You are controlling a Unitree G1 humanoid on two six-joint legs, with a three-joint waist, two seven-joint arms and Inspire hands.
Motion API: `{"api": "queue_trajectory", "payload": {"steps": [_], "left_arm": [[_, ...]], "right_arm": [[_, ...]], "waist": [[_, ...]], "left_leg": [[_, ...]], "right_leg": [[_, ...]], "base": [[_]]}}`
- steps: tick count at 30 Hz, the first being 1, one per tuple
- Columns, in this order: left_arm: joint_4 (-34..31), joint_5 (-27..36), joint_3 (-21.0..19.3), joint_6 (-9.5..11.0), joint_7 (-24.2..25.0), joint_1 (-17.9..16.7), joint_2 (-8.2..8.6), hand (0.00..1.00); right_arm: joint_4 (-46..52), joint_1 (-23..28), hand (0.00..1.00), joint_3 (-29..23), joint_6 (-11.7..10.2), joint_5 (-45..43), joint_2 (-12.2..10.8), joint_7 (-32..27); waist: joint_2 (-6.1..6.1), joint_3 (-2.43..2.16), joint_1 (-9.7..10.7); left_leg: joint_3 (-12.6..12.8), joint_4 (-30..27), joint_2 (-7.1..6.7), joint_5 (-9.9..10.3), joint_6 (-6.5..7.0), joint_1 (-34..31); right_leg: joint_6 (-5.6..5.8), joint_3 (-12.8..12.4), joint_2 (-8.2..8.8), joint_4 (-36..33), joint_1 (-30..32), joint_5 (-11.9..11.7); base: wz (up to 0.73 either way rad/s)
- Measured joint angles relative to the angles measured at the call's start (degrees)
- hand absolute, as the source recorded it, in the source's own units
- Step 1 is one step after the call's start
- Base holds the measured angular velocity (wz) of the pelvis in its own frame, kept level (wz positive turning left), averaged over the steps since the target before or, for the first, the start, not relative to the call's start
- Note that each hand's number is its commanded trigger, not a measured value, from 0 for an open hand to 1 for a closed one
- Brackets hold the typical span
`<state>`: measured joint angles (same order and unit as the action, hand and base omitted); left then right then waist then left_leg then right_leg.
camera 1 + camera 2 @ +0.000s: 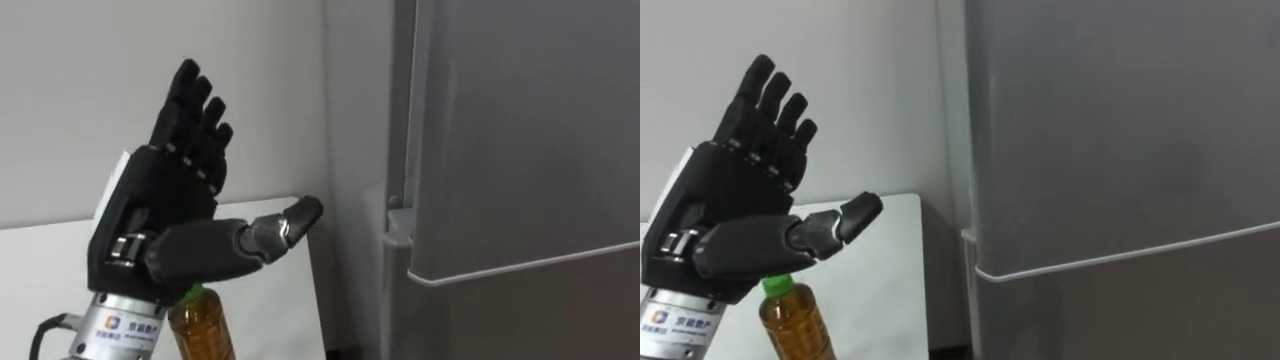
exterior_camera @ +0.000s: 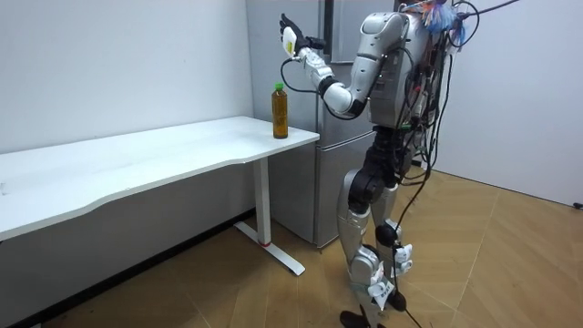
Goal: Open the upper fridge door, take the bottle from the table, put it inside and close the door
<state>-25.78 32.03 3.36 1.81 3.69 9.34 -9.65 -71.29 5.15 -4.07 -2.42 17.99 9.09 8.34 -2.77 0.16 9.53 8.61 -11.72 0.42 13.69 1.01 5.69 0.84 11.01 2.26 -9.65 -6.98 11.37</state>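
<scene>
Standing close to a grey fridge (image 2: pixel 319 182), the robot has its left arm raised with the left hand (image 1: pixel 165 215) held high, fingers straight and spread upward and the thumb stretched out sideways. The hand is released and grasps nothing.

Directly below the hand, the bottle (image 1: pixel 200 325) stands upright on the white table (image 2: pixel 137 164). It is filled with amber liquid and has a green cap. In the eye views the cap sits just under the thumb, while the room view shows a plain gap of air between the hand and the bottle (image 2: pixel 280 111), so the two are apart. The bottle rests at the table corner that lies on the thumb side of the hand, the corner nearest the fridge.

Beyond the thumb tip, on the side away from the wrist, rises the fridge front (image 1: pixel 520 150). Its upper door (image 1: pixel 520 120) is slightly open, and the lower door (image 1: pixel 520 320) is closed. The seam between the two doors runs at about the height of the thumb. The hand touches neither door.

Behind the fingers is a plain pale wall (image 1: pixel 80 80), which the table stands against. In the room view the left hand (image 2: pixel 290 36) is above the robot's shoulder height, the elbow bent below it, and the robot stands upright on the wooden floor (image 2: pixel 510 264) beside the table end, in front of the fridge.
</scene>
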Motion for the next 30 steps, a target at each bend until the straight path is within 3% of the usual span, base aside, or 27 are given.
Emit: {"api": "queue_trajectory", "payload": {"steps": [6, 15, 22, 30], "left_arm": [[-0.1, 0.1, 2.8, -0.9, 3.9, 0.2, 0.03, 0.00], [-0.1, 0.1, 3.8, -1.1, 8.6, 0.3, 0.54, 0.00], [-0.2, 0.0, 6.0, -1.6, 11.4, 0.3, 0.44, 0.00], [-3.5, -0.1, 8.9, -2.1, 14.5, 0.4, -0.13, 0.00]], "right_arm": [[0.0, -0.2, 0.00, 0.0, 0.0, 0.0, 0.2, 0.0], [-1.5, -1.6, 0.00, 0.6, 0.0, 0.1, 0.2, 0.3], [-1.9, -1.8, 0.00, 0.9, 0.0, 0.2, 0.1, 0.4], [-1.8, -1.8, 0.00, 2.9, 0.0, 2.0, 0.6, 0.2]], "waist": [[-0.62, -0.20, 1.6], [-0.26, 0.48, 2.5], [0.20, 0.28, 2.5], [-0.14, -0.05, 2.7]], "left_leg": [[0.0, 0.0, 0.08, 0.0, 0.00, 0.1], [0.2, 0.0, 0.03, 0.0, 0.00, 0.9], [0.1, 0.1, -0.05, 0.0, 0.00, 0.5], [-0.1, 0.0, 0.03, 0.0, -0.01, 0.1]], "right_leg": [[-0.04, -0.3, -0.11, 0.0, -0.1, 0.0], [-0.06, -1.4, -0.26, 0.4, -0.3, 0.0], [-0.04, -1.3, -0.33, 0.9, -0.3, 0.0], [-0.06, -1.3, -0.33, 1.0, -0.4, 0.0]], "base": [[-0.01], [-0.02], [0.00], [0.00]]}}
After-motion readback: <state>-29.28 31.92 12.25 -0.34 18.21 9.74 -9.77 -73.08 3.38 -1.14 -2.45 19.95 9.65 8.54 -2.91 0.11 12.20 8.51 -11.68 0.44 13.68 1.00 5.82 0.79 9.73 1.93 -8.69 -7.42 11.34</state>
